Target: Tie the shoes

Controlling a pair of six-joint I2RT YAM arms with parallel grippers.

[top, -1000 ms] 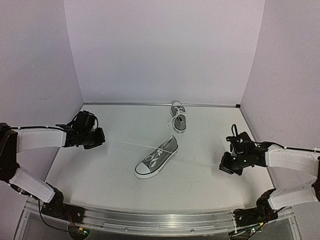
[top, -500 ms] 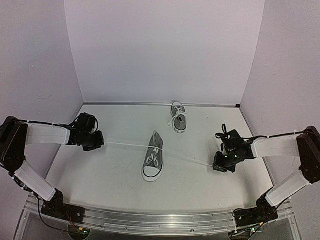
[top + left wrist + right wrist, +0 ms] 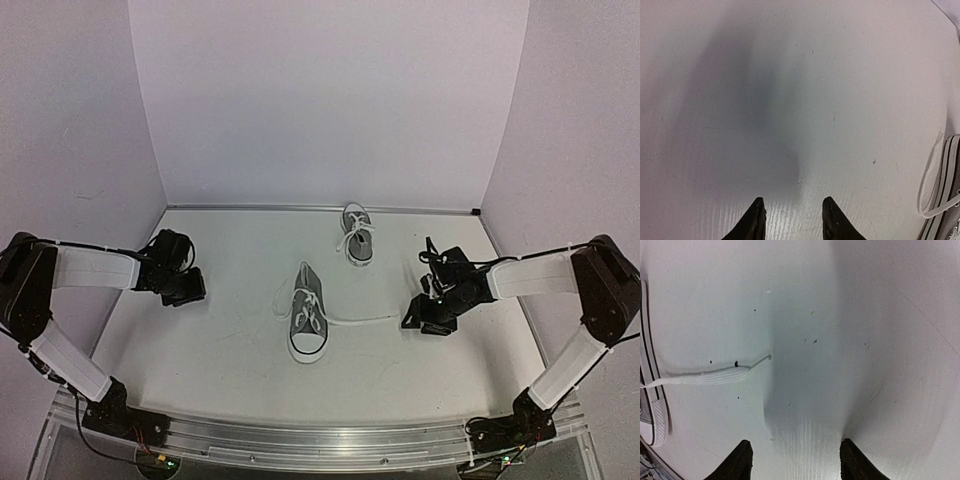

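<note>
Two grey shoes with white laces lie on the white table. The near shoe (image 3: 307, 325) points its toe toward the arms; the far shoe (image 3: 356, 232) sits by the back wall. One lace end (image 3: 375, 320) of the near shoe lies slack to the right, and a lace loop (image 3: 283, 300) lies at its left. My left gripper (image 3: 198, 290) is open and empty, left of the near shoe (image 3: 949, 200). My right gripper (image 3: 410, 321) is open and empty, just right of the lace end (image 3: 715, 375). Nothing lies between the left gripper's (image 3: 793, 205) or the right gripper's (image 3: 796, 446) fingers.
Lilac walls close the table on the left, back and right. A metal rail (image 3: 320, 440) runs along the near edge between the arm bases.
Both grippers have opened and let go of the lace ends, which now lie slack. The near shoe has turned toe-forward. The right gripper has moved in toward the shoe.
</note>
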